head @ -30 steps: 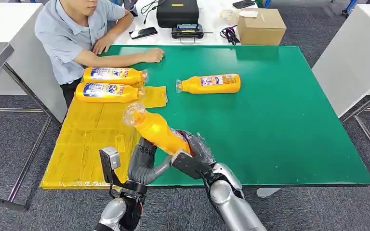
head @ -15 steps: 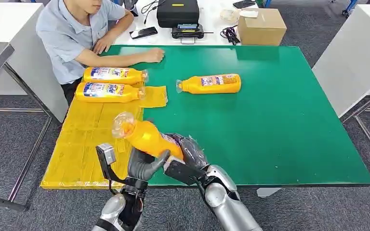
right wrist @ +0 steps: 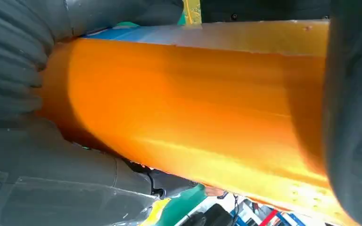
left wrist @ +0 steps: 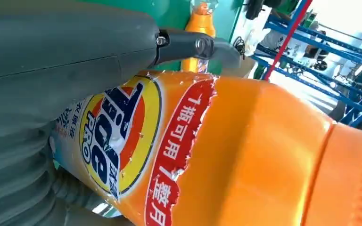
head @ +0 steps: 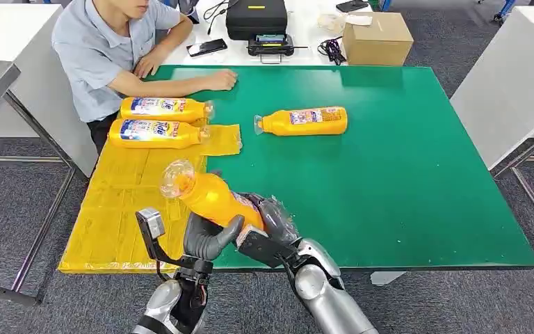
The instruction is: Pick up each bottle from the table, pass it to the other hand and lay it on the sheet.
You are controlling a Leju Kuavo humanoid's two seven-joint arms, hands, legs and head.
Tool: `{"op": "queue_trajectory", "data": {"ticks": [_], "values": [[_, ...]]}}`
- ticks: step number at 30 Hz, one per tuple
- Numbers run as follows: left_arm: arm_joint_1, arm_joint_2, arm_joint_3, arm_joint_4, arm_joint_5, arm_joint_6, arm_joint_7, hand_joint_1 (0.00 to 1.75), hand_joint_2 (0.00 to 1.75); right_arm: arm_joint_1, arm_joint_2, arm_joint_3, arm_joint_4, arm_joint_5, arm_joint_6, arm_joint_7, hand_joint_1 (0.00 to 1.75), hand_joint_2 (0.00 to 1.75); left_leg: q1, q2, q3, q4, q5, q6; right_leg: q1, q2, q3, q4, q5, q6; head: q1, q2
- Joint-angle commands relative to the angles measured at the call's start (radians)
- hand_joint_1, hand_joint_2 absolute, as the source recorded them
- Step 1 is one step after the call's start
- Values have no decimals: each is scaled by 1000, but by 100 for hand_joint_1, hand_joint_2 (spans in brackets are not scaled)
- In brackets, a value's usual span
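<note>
An orange detergent bottle [head: 212,197] hangs tilted over the table's near edge, its clear cap pointing toward the yellow sheet [head: 122,209]. My right hand [head: 268,228] grips its base end. My left hand [head: 207,238] is wrapped around its middle from below, thumb across the label. The left wrist view shows the bottle's label [left wrist: 122,136] pressed against my left hand [left wrist: 52,70]. In the right wrist view the orange body [right wrist: 193,108] lies in my right hand [right wrist: 14,84]. Two bottles [head: 160,109] [head: 154,133] lie on the sheet's far end. Another bottle [head: 302,121] lies on the green table [head: 403,181].
A person sits at the far left corner with a forearm [head: 181,83] resting on the table beside the laid bottles. Behind the green table stand a cardboard box [head: 375,38], a black case [head: 256,17] and a phone [head: 207,47].
The held bottle has moved left and a little lower, toward the sheet. My left hand's thumb has closed over it while the right hand keeps hold of the base.
</note>
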State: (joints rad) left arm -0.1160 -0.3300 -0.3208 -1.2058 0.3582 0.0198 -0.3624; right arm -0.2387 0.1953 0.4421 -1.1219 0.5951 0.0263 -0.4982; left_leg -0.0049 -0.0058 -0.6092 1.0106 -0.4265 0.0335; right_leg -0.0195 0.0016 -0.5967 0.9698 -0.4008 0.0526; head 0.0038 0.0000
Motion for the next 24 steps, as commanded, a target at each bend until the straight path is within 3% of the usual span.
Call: {"op": "queue_trajectory", "data": {"ticks": [1, 2, 20, 24], "values": [[-48, -18, -18, 26, 10, -25, -3, 175, 175, -32, 1, 19, 55, -28, 15, -10, 51, 175, 1, -1, 2, 1, -2, -2, 2, -1, 3, 0, -2, -2, 0, 0], [-49, -17, -20, 24, 5, -22, -7, 175, 175, -34, 0, 18, 56, -29, 15, -10, 0, 175, 1, -1, 2, 0, -1, -2, 1, -1, 2, 0, -1, -2, 0, 0], [-47, -16, -5, -8, -70, 76, -40, 175, 175, -15, 24, -9, 50, -10, -30, 11, 0, 175, 1, 0, 3, 0, -1, -2, 2, -1, 3, 0, -2, -2, 0, 0], [-50, -2, 12, -29, -180, 204, -67, 175, 175, 21, 27, -32, 24, 11, -81, 3, 0, 175, 1, -1, 2, 0, -1, -1, 1, -1, 2, -1, -1, -1, 0, 0]]}}
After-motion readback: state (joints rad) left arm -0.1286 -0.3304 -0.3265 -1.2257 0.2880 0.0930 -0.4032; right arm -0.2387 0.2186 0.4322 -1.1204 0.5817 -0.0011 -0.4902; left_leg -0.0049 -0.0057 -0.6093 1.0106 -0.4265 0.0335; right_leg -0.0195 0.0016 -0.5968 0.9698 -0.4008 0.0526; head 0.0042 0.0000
